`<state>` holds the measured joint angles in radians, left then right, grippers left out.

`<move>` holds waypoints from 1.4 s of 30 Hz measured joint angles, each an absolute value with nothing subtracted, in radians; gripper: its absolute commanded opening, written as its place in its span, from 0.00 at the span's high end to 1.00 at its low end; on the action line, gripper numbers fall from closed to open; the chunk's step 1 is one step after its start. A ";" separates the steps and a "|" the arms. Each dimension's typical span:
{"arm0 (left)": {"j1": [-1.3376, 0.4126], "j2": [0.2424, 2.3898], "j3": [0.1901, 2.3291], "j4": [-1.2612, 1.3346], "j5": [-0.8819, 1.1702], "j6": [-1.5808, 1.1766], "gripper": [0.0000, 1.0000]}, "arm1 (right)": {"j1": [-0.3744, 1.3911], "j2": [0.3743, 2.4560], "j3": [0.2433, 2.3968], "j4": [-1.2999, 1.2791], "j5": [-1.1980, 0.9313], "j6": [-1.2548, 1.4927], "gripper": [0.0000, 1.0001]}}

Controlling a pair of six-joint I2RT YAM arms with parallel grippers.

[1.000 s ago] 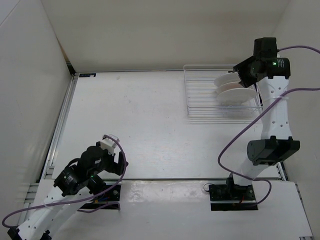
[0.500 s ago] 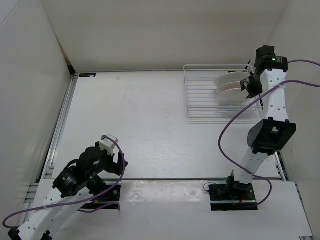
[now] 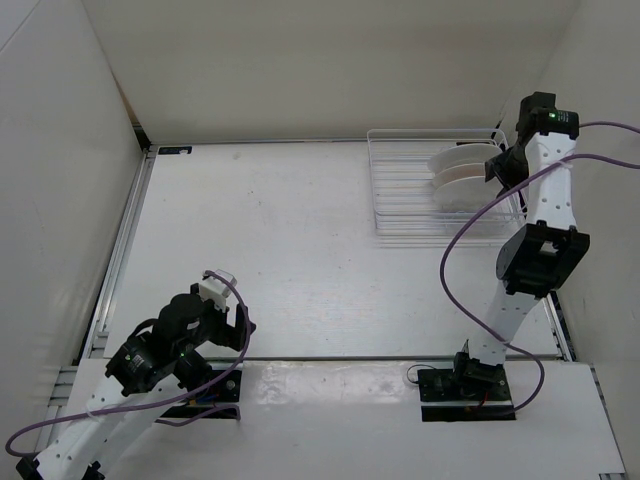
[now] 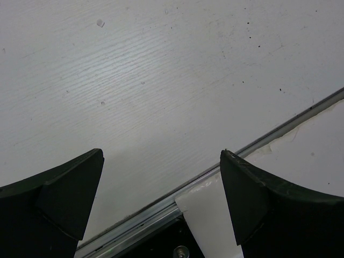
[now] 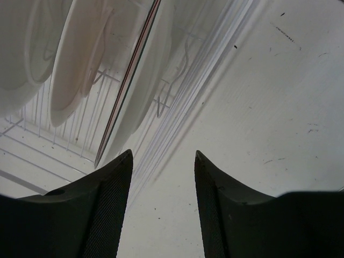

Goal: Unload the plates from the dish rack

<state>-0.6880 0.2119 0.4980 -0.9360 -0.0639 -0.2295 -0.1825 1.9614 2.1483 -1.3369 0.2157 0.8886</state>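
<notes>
The left gripper (image 4: pixel 161 153) hangs over the white table (image 4: pixel 161 70), its two dark fingers (image 4: pixel 59 196) spread wide with nothing between them. A metal rail (image 4: pixel 252 145) crosses diagonally below, with a small screw (image 4: pixel 181 251) at the bottom edge.

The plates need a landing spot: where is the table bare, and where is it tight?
Bare: the table stretch between the dish rack and the left wall, and the strip in front of the rack. Tight: the rack's right end, where the plates stand and the right gripper hangs; around the left gripper.

l gripper (image 4: pixel 161 156), r gripper (image 5: pixel 163 155): both spread.
</notes>
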 measured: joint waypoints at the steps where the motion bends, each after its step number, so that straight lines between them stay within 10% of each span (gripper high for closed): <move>1: -0.688 0.212 0.498 -0.936 -0.064 -0.229 0.00 | -0.183 1.965 2.148 -1.336 0.207 0.889 0.47; 23: -0.688 0.244 0.497 -0.940 -0.070 -0.241 0.00 | -0.183 1.903 2.040 -1.170 0.128 0.950 0.47; 32: -0.688 0.442 0.516 -0.986 -0.105 -0.276 0.00 | -0.183 1.519 1.457 -1.078 0.143 0.984 0.45; 42: -0.688 0.709 0.748 -1.057 -0.139 -0.221 0.00 | -0.184 1.480 1.294 -0.983 0.138 0.997 0.45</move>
